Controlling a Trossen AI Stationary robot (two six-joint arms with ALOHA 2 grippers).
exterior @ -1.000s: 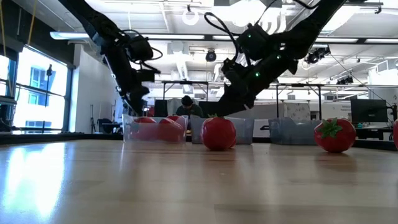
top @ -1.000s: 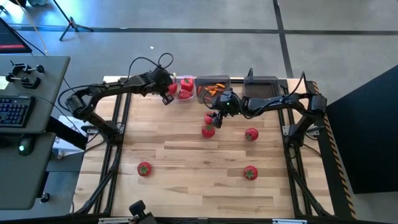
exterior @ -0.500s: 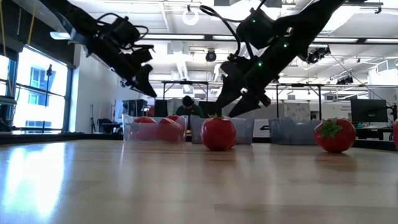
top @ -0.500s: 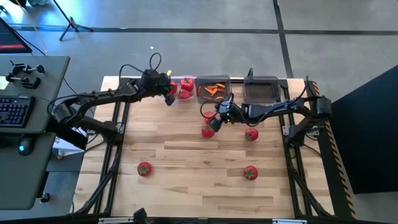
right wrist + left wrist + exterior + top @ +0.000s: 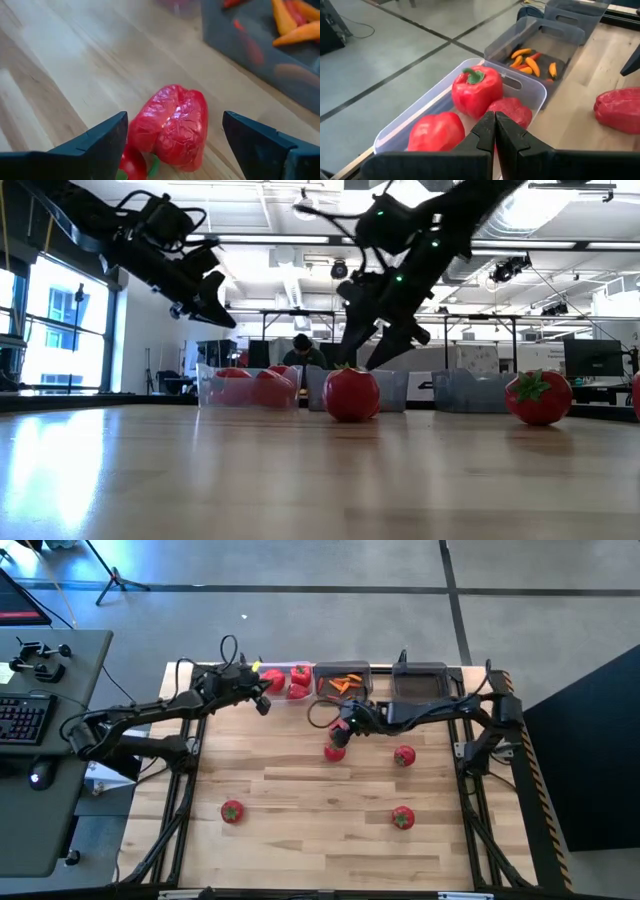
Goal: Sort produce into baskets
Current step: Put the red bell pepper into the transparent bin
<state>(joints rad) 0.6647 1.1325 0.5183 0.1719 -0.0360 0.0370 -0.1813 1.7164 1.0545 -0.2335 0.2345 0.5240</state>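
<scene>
A red bell pepper (image 5: 172, 125) lies on the table next to a tomato (image 5: 334, 751), in front of the baskets. My right gripper (image 5: 174, 119) hovers above the pepper, open, one finger on either side of it and clear of it; it also shows in the high view (image 5: 341, 727). My left gripper (image 5: 495, 125) is shut and empty, above the table just left of the clear basket (image 5: 285, 681), which holds three red peppers (image 5: 476, 90). The middle dark basket (image 5: 343, 683) holds small orange and red peppers.
A second dark basket (image 5: 420, 681) stands at the far right of the row. Three more tomatoes lie on the table: right of centre (image 5: 404, 755), near right (image 5: 402, 817) and near left (image 5: 231, 811). A person sits in the room beyond the table (image 5: 300, 350).
My left gripper has risen from the clear basket and drawn back toward the table's left edge. My right gripper has shifted a little toward the table's left, staying over the pepper and tomato. The produce on the table has kept still.
</scene>
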